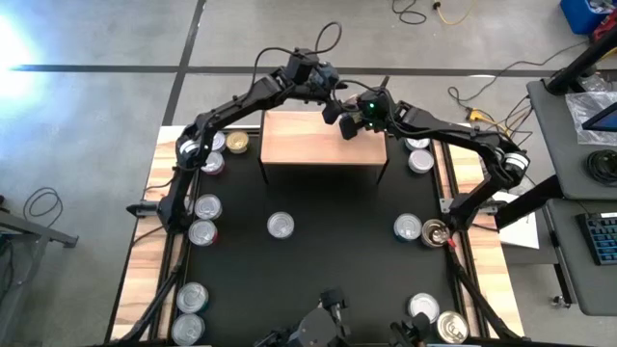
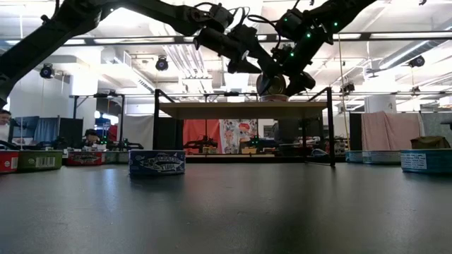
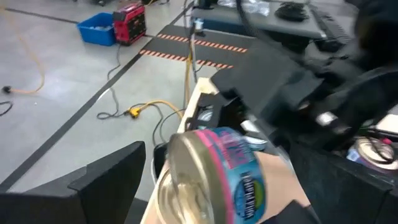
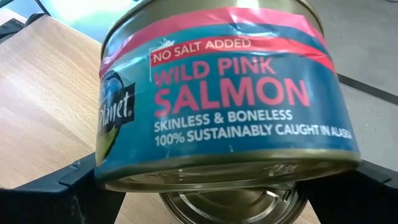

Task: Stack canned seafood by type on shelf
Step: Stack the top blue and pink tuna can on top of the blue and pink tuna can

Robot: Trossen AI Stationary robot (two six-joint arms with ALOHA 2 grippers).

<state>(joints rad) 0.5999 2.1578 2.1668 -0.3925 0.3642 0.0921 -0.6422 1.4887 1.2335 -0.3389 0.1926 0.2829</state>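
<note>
A salmon can (image 4: 230,106) with a pink and blue label sits tilted over the far right part of the shelf (image 1: 308,145). Its lower edge is above the silver top of a second can (image 4: 239,208) that stands on the shelf. My right gripper (image 4: 227,199) is open, with one finger on each side of the tilted can. My left gripper (image 3: 211,205) is open too. It is level with the can (image 3: 214,177), on the can's left, and a gap shows beside its finger (image 3: 93,186). In the low view both grippers crowd around the can (image 2: 271,84). My right gripper has the tilted can's lower rim (image 4: 102,177) against both fingers (image 4: 62,196), one on each side. The fingers come slanting down from the table's right. I cannot tell whether they pinch the can or whether it only leans there.
Several more tins lie around the black mat: one in the middle (image 1: 281,225), others along the left edge (image 1: 206,206) and the right edge (image 1: 409,227). A blue tin (image 2: 157,163) stands in front of the shelf. The shelf's left half (image 1: 289,135) is bare wood.
</note>
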